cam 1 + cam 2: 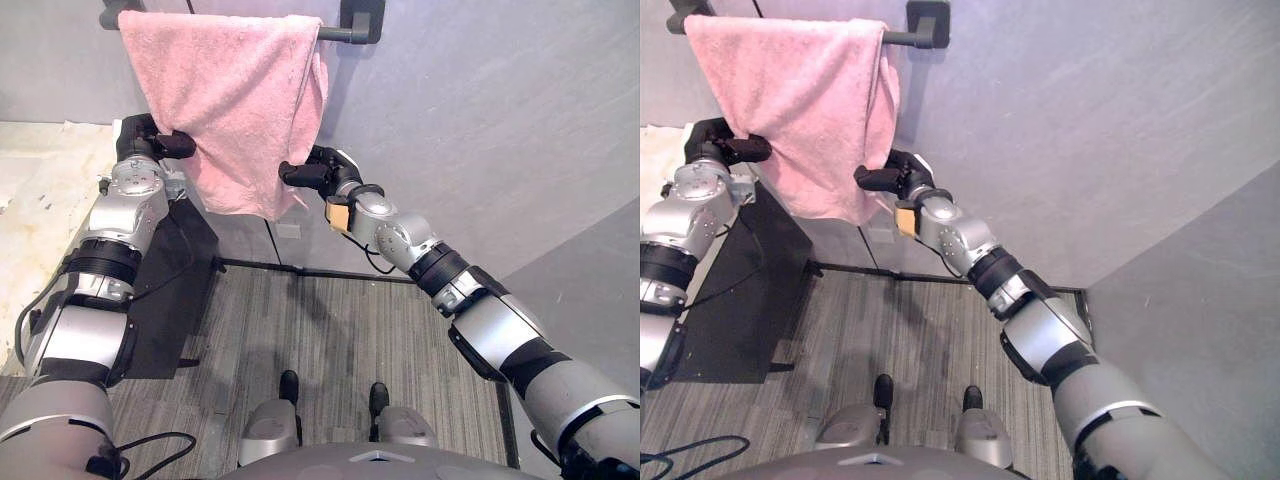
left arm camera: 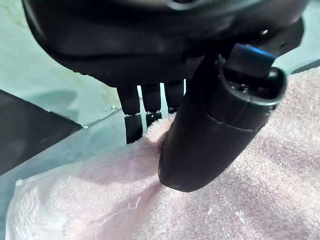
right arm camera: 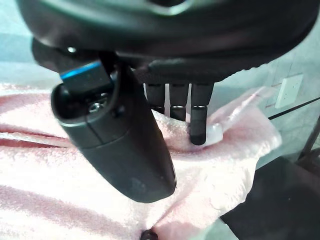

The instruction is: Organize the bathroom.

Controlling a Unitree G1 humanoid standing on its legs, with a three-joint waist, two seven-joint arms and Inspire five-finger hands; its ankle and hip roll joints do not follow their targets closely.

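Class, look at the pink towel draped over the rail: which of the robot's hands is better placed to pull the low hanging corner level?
Probably the right hand. It pinches the pink towel at its edge just above the low hanging corner. The left hand also pinches the towel, but at the opposite edge, higher up and away from that corner, below the rail.

The room is evenly and softly lit, with no hard highlights on the grey wall (image 1: pixel 480 110). A faint, diffuse shadow lies on the striped floor (image 1: pixel 330 330) between the arms, and the pink towel (image 1: pixel 235 95) throws a soft shadow on the wall just beneath its lower edge. Straight lines such as the towel rail (image 1: pixel 335 33) bow slightly toward the edges of the head views. In the wrist views the left hand (image 2: pixel 210 125) and right hand (image 3: pixel 120 135) sit very close and dark, their thumbs somewhat soft, while the towel's pile nearby is crisp. The towel shades to a deeper pink under each thumb.
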